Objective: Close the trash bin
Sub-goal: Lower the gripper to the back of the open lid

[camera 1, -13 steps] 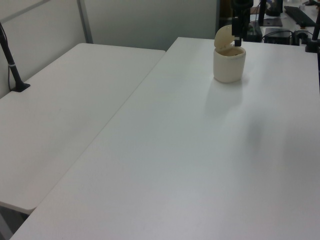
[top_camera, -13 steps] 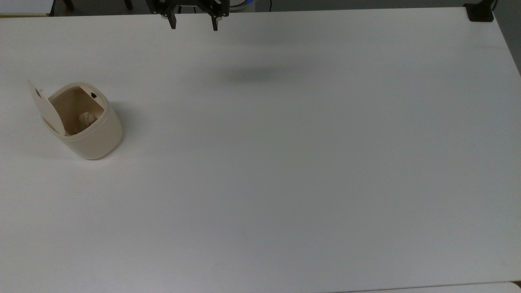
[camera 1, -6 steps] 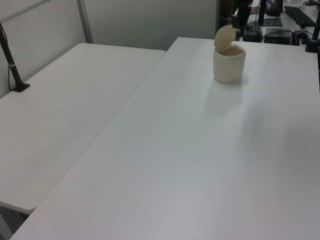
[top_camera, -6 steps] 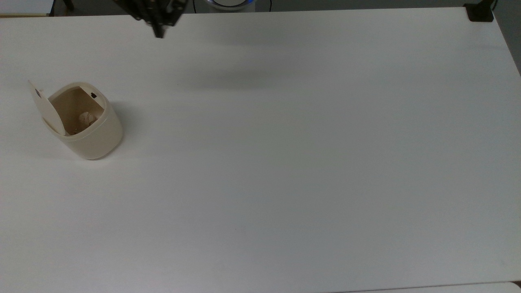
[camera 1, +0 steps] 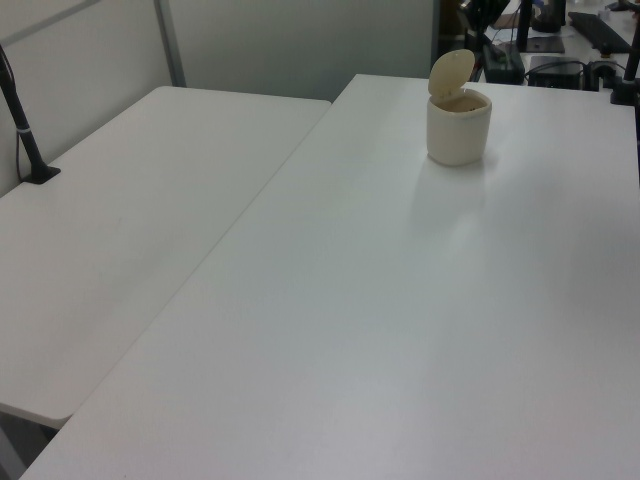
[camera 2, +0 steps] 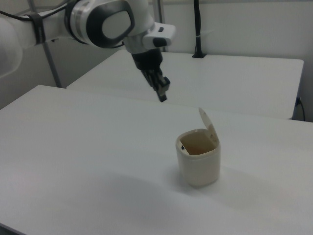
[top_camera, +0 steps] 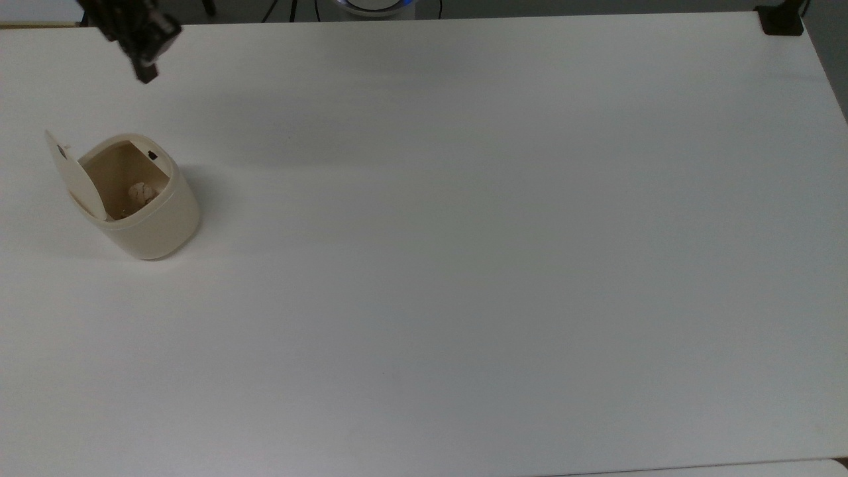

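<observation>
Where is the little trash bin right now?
The trash bin stands on the white table near the top view's left edge, its lid up. The gripper hangs above the table beyond it, not touching.

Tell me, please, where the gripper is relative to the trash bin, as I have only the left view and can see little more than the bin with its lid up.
Observer: In the right view the gripper hangs above the table, to the right view's left of the trash bin and its raised lid, touching neither.
Operator: Thank you. Is anything inside the bin?
Observer: Yes, the top view shows a small crumpled scrap lying at the bottom.
Operator: On which side is the lid hinged?
Observer: In the top view the lid stands along the opening's left edge, so closing it would probably mean pushing it toward the top view's right.
</observation>
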{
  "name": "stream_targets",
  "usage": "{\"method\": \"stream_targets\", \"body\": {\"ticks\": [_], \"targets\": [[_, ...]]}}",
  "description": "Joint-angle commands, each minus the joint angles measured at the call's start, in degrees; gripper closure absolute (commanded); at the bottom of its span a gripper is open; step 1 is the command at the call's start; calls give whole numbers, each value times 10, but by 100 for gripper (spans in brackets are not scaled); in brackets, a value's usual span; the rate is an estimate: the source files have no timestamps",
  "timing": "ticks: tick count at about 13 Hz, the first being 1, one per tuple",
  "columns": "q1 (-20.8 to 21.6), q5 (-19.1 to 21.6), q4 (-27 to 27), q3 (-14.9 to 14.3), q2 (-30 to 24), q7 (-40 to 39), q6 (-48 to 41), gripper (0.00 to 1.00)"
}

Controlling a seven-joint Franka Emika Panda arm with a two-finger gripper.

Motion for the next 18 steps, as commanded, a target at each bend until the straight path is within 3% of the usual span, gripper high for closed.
{"method": "stream_targets", "body": {"ticks": [1,8,11,16,18], "targets": [[-11,5,9,-36,33,46,103,100],[-17,4,11,-72,103,103,252,100],[-18,5,26,-72,133,104,254,100],[-8,2,16,-62,138,95,241,100],[-2,3,13,-58,138,74,178,100]]}}
